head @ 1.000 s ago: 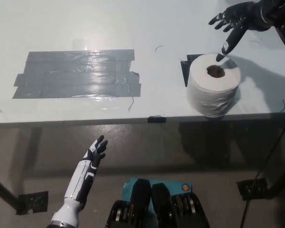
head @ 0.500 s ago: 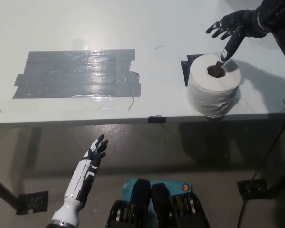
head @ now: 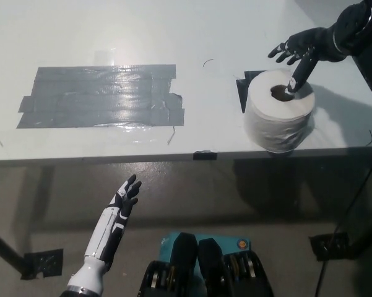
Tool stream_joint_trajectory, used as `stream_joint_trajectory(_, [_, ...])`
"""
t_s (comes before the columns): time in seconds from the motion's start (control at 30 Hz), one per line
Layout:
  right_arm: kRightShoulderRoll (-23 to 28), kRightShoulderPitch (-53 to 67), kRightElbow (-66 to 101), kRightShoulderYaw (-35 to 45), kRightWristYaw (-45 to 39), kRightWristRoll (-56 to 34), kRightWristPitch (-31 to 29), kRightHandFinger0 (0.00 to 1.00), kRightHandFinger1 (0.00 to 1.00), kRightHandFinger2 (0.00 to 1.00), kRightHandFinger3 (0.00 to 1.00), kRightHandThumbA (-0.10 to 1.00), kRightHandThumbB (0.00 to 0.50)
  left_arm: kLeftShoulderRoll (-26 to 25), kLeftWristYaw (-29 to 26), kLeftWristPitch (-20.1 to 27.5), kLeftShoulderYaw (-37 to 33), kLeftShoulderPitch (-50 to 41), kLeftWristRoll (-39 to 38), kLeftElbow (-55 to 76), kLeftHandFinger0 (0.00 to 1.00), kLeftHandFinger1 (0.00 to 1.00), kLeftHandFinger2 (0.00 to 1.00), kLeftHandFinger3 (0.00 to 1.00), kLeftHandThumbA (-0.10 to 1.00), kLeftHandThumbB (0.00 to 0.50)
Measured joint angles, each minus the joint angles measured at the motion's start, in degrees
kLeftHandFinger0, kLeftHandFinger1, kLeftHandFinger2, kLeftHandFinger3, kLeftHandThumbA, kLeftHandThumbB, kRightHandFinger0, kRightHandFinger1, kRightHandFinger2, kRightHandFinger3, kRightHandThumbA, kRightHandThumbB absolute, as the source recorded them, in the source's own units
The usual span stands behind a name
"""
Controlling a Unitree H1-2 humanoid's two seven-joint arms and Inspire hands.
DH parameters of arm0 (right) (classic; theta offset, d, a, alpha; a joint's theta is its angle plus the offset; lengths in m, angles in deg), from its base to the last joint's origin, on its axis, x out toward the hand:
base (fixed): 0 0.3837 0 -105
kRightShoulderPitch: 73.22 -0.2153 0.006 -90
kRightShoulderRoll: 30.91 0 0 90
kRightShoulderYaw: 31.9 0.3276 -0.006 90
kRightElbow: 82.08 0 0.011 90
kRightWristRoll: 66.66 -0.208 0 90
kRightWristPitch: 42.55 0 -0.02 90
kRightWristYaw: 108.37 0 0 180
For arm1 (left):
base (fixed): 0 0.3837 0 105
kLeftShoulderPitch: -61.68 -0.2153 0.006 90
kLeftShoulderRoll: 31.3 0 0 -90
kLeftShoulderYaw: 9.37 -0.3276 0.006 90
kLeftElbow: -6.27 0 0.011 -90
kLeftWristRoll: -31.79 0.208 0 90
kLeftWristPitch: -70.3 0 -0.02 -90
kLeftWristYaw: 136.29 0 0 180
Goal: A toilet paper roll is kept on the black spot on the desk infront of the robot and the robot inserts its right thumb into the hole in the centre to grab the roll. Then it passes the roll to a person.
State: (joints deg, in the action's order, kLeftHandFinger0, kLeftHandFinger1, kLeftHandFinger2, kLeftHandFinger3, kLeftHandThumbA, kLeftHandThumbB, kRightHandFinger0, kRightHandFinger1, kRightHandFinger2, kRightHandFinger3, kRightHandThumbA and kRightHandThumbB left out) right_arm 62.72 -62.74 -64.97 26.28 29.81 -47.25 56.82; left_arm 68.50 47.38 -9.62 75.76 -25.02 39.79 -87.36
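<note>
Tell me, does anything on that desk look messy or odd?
The grey tape patch on the desk is ragged: overlapping strips, uneven ends, a torn right edge. The toilet paper roll stands upright, near the front edge.

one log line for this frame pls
phase: thumb insertion | right hand: open, thumb tip at core of toilet paper roll | roll: upright on desk, not lifted | left hand: idle, below desk edge

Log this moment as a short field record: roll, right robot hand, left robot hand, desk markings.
roll: toilet paper roll upright near the desk front edge, partly covering a black spot
right robot hand: right robot hand open, thumb tip at the roll's centre hole
left robot hand: left robot hand open, resting below the desk edge
desk markings: grey tape patch to the roll's left
</note>
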Motion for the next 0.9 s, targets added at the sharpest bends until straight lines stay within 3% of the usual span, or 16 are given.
stream_joint_trajectory(0.23, [-0.5, 0.9, -0.1, 0.2, 1.7, 0.8, 0.8, 1.0, 1.0, 1.0, 1.0, 1.0, 0.302, 0.0, 0.0, 0.0, 0.0, 0.0, 0.1, 0.0, 1.0, 1.0, 1.0, 1.0, 1.0, 0.109])
stream_joint_trajectory(0.53, [-1.6, 1.5, -1.2, 0.9, 3.4, 2.0, 0.9, 1.0, 1.0, 1.0, 1.0, 1.0, 0.255, 0.0, 0.0, 0.0, -0.1, 0.1, 0.2, 0.0, 1.0, 1.0, 1.0, 1.0, 1.0, 0.115])
stream_joint_trajectory(0.67, [-1.9, 1.5, -1.7, 1.5, 4.6, 2.1, 0.9, 1.0, 1.0, 1.0, 1.0, 1.0, 0.256, 0.0, 0.0, 0.0, -0.1, 0.4, 0.2, 0.0, 1.0, 1.0, 1.0, 1.0, 1.0, 0.112])
stream_joint_trajectory(0.73, [-2.1, 1.5, -1.9, 1.9, 5.0, 2.1, 0.9, 1.0, 1.0, 1.0, 1.0, 1.0, 0.22, -0.1, 0.0, 0.0, -0.2, 0.6, 0.3, 0.0, 1.0, 1.0, 1.0, 1.0, 1.0, 0.113])
stream_joint_trajectory(0.8, [-2.4, 1.5, -1.9, 2.2, 5.3, 2.1, 0.7, 1.0, 1.0, 1.0, 1.0, 1.0, 0.236, -0.1, 0.0, 0.0, -0.2, 0.6, 0.4, 0.0, 1.0, 1.0, 1.0, 1.0, 1.0, 0.12])
stream_joint_trajectory(0.9, [-2.7, 1.5, -1.9, 2.3, 5.5, 2.3, 0.7, 1.0, 1.0, 1.0, 1.0, 1.0, 0.206, -0.1, 0.0, 0.0, -0.2, 0.7, 0.5, 0.1, 1.0, 1.0, 1.0, 1.0, 1.0, 0.119])
